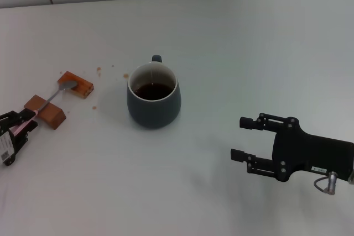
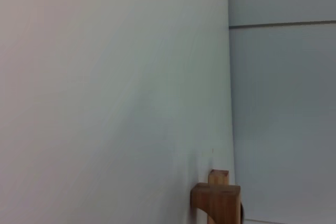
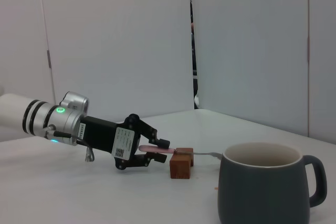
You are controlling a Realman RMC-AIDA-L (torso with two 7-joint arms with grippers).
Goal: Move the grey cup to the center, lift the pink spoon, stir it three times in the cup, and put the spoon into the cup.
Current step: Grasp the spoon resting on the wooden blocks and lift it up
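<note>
Pink handle between its fingers, our left claw (image 1: 22, 121) grips the spoon (image 1: 55, 93), which lies across two wooden blocks (image 1: 76, 83). Nearby, mid-tabletop (image 1: 249, 42), stands the cup (image 1: 153, 96). Our right claw (image 1: 242, 138) hovers open, well apart.

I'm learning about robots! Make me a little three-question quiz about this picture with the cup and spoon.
1. True or false: the pink spoon lies across two wooden blocks.
2. Which hand is at the spoon's handle? A) left hand B) right hand
3. Fill in: the grey cup holds a dark ____.

Key: 1 true. 2 A; the right hand is open, away from the cup. 3 liquid.
</note>
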